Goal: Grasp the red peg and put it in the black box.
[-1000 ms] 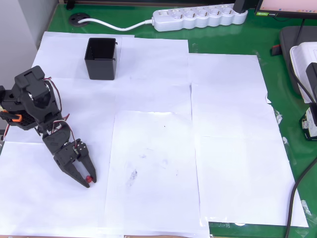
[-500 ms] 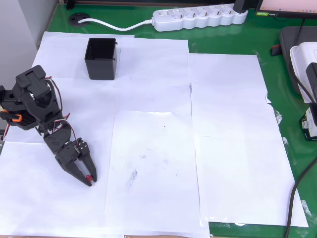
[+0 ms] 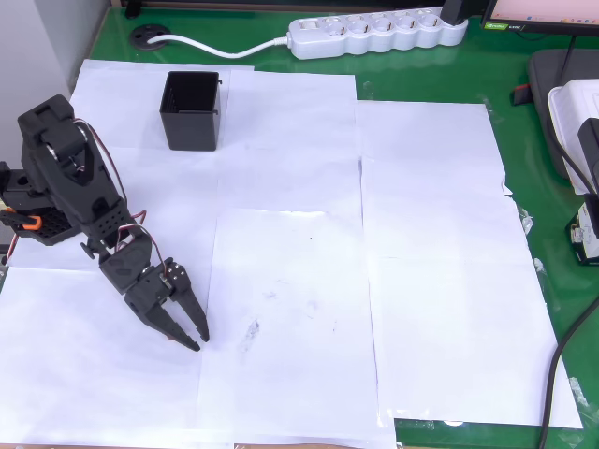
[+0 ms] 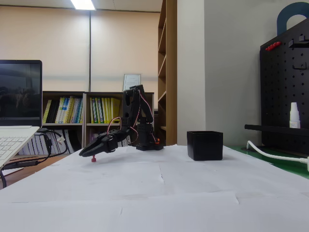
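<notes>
gripper: black two-finger unit (image 3: 192,337), tips at about 7 o'clock from the overhead view's centre, pointing toward 5 o'clock; in the fixed view (image 4: 91,154) it sits left of centre, angled down to the left.
gripper state: fingers nearly together at the tips; the red peg sits on the paper just below the fingers in the fixed view, so it is not holding the peg.
red peg: tiny dark-red bead (image 4: 93,159) at the fingertip end, on the paper in the fixed view. From overhead I can't make it out; the fingers cover it.
black box: square, open-topped, tall walls (image 3: 192,120), at about 11 o'clock from the overhead view's centre, upright on the paper. In the fixed view (image 4: 205,146) it stands right of centre. Well apart from the gripper.
box vs gripper: box lies toward 12 o'clock from the fingertips in the overhead view.
arm: black, red wires showing (image 3: 80,192), base at 9 o'clock by the overhead view's left edge, with an orange clip (image 3: 30,223) on the base.
surface: white paper sheets (image 3: 440,281) over a green table (image 3: 552,374).
background: white power strip (image 3: 379,32) at 12 o'clock along the top edge of the overhead view; laptop (image 4: 17,121) at 9 o'clock in the fixed view.
</notes>
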